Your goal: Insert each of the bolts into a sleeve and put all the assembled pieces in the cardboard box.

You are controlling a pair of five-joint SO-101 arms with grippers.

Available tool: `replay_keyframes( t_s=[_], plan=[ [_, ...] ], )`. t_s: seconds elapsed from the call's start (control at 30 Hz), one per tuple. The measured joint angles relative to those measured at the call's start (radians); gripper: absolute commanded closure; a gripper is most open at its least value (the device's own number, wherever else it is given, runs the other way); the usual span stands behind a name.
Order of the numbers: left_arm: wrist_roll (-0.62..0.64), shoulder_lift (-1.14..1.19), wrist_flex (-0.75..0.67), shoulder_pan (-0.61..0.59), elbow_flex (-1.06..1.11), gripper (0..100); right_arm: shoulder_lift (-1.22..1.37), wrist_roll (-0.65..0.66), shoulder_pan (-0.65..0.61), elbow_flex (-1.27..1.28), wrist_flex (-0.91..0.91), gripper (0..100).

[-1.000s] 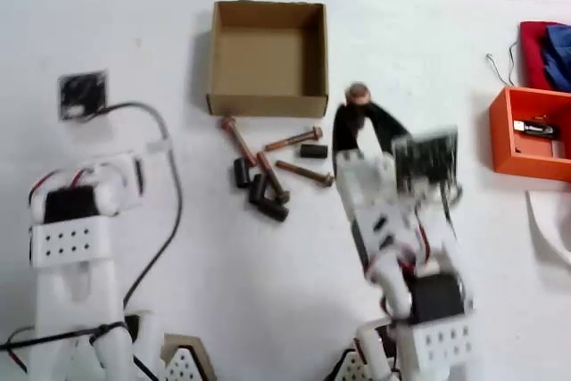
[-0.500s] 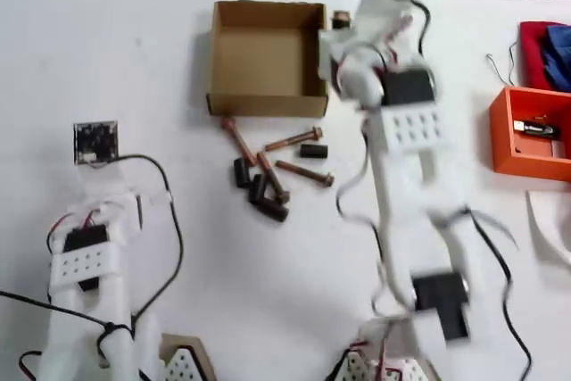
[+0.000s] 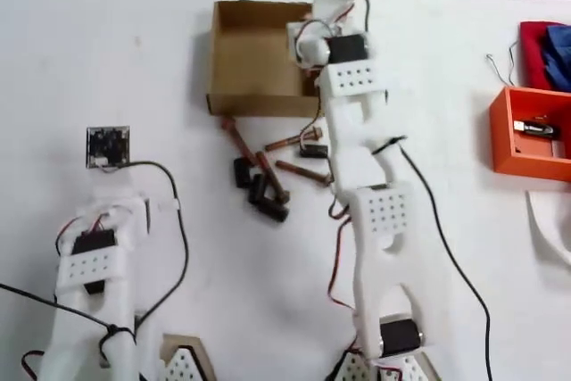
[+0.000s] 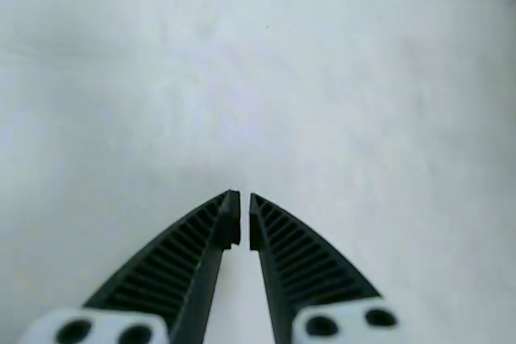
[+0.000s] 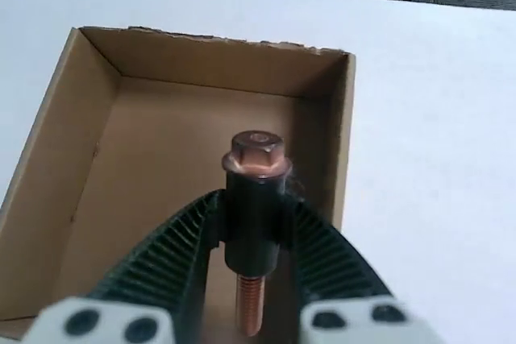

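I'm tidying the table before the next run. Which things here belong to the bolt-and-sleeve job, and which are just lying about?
Job:
- cardboard box
- sleeved bolt, held by the right gripper over the box
- loose bolts
- loose sleeves

Lying about:
- orange box with a small black item inside
- red cloth

Overhead, right wrist: common cardboard box [image 3: 254,60]

Table [image 3: 254,310]: white and flat.
Orange box [image 3: 526,163]: by the right edge, open on top.
Small black stick [image 3: 533,128]: lying in the orange box, maybe a memory stick.
Red cloth [image 3: 533,49]: behind the orange box.
Thin wire [image 3: 505,63]: beside the red cloth.
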Motion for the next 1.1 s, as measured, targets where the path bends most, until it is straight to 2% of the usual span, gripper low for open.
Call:
replay_keyframes(
  t_s=[1.1],
  plan=[
    [-0.002,0.0,-0.002,0.005,0.005,95,0.144,-0.003,-0.011,0.011,-0.066,97.8]
  ],
)
